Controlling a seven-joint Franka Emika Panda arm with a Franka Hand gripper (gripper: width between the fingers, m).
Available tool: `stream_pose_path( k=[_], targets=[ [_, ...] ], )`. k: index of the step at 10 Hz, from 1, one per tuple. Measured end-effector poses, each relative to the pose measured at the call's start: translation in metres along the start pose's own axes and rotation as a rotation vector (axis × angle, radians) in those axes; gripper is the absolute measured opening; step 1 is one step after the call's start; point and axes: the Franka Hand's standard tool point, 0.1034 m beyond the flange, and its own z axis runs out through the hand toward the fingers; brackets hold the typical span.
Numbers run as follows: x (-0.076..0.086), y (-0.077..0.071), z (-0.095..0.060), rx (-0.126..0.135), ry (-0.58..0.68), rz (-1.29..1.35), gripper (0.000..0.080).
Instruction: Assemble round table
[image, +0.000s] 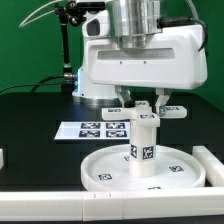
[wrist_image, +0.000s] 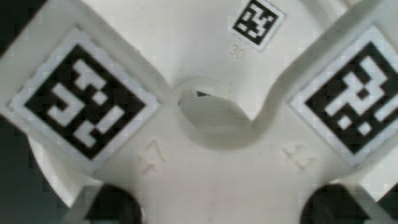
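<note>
Directly above the leg (image: 141, 142), standing upright on the round disc (image: 100, 172), I see my gripper (image: 143, 107) pinching the cross-shaped foot piece (wrist_image: 205, 150).

– Where is the round disc (image: 110, 160)?
– It lies flat, rim up, white, with small square tags on its face.
– And the leg (image: 143, 140)?
– Upright on the disc's middle, with a tag on its side.
– The cross-shaped foot piece (wrist_image: 196, 160)?
– Atop the leg, above the disc, its tagged arms spread round a solid centre.
</note>
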Motion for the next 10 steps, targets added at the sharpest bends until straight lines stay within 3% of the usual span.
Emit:
stream_pose_path(
  k=[2,10],
  targets=[
    [0.0008,0.0005,-0.0001,0.023,-0.019,0.117,0.0443],
    [0.0002,-0.0013,0.0003,0.029,-0.033,0.690,0.0443]
  ],
)
